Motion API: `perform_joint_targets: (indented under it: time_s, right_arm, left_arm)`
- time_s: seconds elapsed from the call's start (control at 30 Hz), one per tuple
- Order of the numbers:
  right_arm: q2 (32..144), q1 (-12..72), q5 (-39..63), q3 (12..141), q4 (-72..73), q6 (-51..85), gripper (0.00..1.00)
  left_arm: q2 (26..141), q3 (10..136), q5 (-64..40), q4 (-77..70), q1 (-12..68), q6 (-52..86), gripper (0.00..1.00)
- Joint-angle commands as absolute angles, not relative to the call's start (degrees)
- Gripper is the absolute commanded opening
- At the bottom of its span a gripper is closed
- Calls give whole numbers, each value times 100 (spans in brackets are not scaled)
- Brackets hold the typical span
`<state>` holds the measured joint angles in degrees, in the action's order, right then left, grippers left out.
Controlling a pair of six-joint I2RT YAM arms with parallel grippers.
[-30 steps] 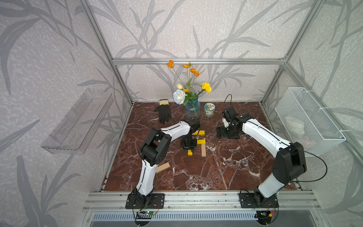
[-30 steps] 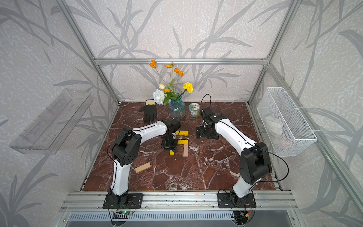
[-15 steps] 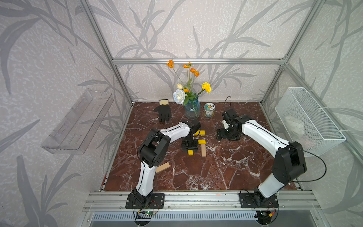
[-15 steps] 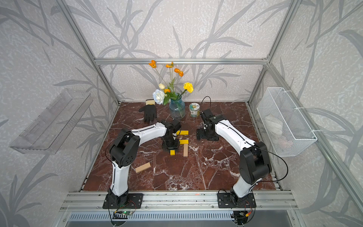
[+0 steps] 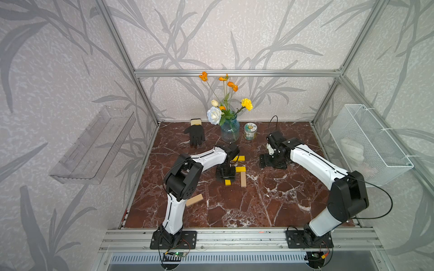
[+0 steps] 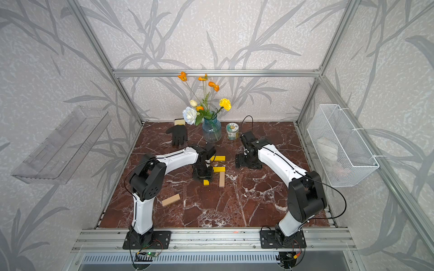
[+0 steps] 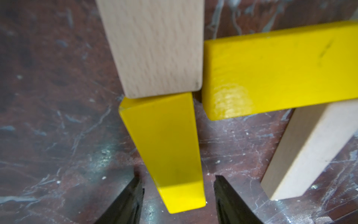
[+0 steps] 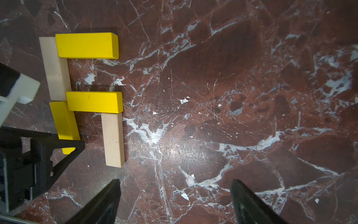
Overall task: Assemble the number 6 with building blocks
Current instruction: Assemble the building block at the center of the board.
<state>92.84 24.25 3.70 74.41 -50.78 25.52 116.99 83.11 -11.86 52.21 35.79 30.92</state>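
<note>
Nearest the bottom edge in both top views runs the aluminium rail (image 5: 234,235) that my two bases bolt to. Beyond it spreads the red-brown marble tabletop (image 5: 263,206), veined with white. In its lower left a loose tan bar (image 5: 194,200) lies slanted, well apart from the other bars.

At mid-frame is the unfinished number 6 (image 8: 91,97), made of five bars lying flat. A tan upright carries two yellow crossbars. A second tan bar runs down from the middle crossbar's free end. A yellow bar (image 7: 166,139) meets the foot of the tan upright.

My left gripper (image 7: 178,186) stands over that yellow bar. Its fingers are spread to either side with marble showing in both gaps, so I hold nothing. My right gripper (image 8: 175,181), right of centre, is spread wide over bare marble, empty.

Along the back edge sit a black glove (image 5: 196,136), a blue glass vase (image 5: 230,133) of flowers and a small jar (image 5: 250,131). Leaf-patterned walls (image 5: 234,35) close the cell in. A clear shelf (image 5: 94,145) hangs at the left and a white wire basket (image 5: 366,145) at the right.

Against a second ago, my left elbow sits slightly lower in the frame. The bars, glove, vase, and jar are where they were; my right arm is slightly lower in the frame.
</note>
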Motion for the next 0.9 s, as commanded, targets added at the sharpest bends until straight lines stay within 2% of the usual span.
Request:
perform_joint_targets:
  time_s: [0.0,0.2,0.87]
  right_arm:
    - [9013,2409,323,7335,-5095,2627,89]
    - [9015,2416,360,7287,-5047,2681,89]
    - [8930,2417,377,7199,-5036,2742,89]
  left_arm:
    - [11960,8182,-1046,5141,3586,2942,56]
    - [11907,8094,-1106,5090,3654,2945,43]
    - [11899,8062,-1204,5001,3740,3004,42]
